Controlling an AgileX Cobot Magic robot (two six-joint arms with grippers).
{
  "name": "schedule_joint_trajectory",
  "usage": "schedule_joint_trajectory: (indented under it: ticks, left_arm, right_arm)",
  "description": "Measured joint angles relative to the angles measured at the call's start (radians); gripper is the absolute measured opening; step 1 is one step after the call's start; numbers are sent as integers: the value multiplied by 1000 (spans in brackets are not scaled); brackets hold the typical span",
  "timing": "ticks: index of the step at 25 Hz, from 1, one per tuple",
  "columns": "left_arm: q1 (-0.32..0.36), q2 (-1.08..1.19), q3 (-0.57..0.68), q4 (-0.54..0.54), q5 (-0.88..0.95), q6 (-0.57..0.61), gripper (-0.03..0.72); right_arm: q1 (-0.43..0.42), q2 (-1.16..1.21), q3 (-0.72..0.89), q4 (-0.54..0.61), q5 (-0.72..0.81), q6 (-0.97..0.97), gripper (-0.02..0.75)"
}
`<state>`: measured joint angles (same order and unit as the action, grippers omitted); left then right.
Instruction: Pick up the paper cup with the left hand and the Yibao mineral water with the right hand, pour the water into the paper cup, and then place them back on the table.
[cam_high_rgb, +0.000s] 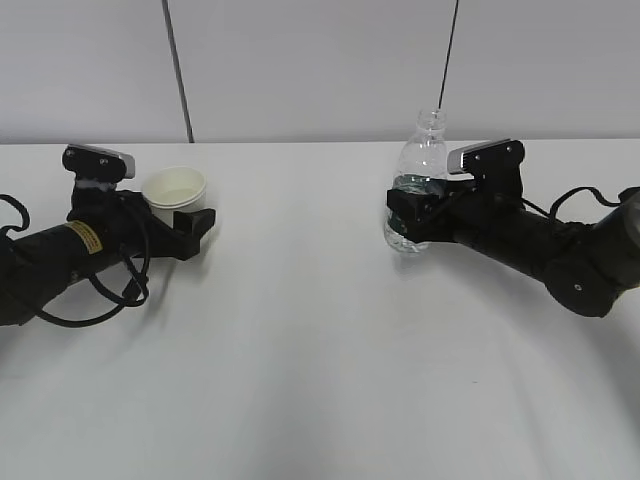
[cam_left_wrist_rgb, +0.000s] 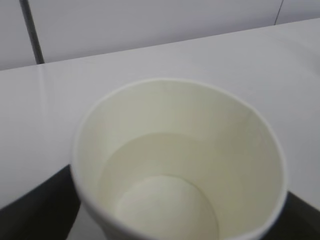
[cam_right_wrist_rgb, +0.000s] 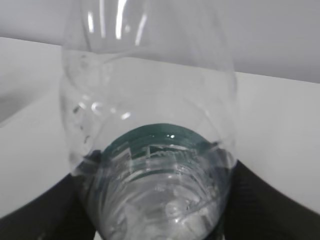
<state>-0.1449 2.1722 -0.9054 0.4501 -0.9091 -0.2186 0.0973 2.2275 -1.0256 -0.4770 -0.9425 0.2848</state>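
Observation:
The white paper cup (cam_high_rgb: 175, 187) stands upright at the left on the white table (cam_high_rgb: 300, 340). My left gripper (cam_high_rgb: 187, 212), on the arm with the yellow sticker, has a black finger on each side of it. In the left wrist view the cup (cam_left_wrist_rgb: 175, 140) fills the frame, with a faint liquid line inside and dark fingers (cam_left_wrist_rgb: 30, 210) against its wall. The Yibao bottle (cam_high_rgb: 424, 160), capless and upright, sits in my right gripper (cam_high_rgb: 408, 212), which grips it at the green label. In the right wrist view the bottle (cam_right_wrist_rgb: 150, 100) is pressed between black fingers (cam_right_wrist_rgb: 272, 205); water fills its lower part.
A pale wall with a dark vertical seam (cam_high_rgb: 178, 70) and a thin cable (cam_high_rgb: 450, 50) runs behind the table's far edge. A black cable loop (cam_high_rgb: 100, 305) hangs from the left arm onto the table. The tabletop lies between and in front of the arms.

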Motion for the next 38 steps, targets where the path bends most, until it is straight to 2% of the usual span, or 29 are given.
schedule_joint_trajectory:
  ticks: [13,14,15,16,19,38]
  left_arm:
    - [0,0,0,0,0,0,590]
    - [0,0,0,0,0,0,590]
    - [0,0,0,0,0,0,590]
    - [0,0,0,0,0,0,590]
    - [0,0,0,0,0,0,590]
    - [0,0,0,-21,-51,0,591]
  right_arm:
    - [0,0,0,-14,-14,-2,480]
    - [0,0,0,-16,-14,-2,545]
    - [0,0,0,-16,-14,-2,550]
    - [0,0,0,-16,-18,-2,609]
    - [0,0,0,-16,-21,-2,649]
    - [0,-47,0,-17,35,-3,661]
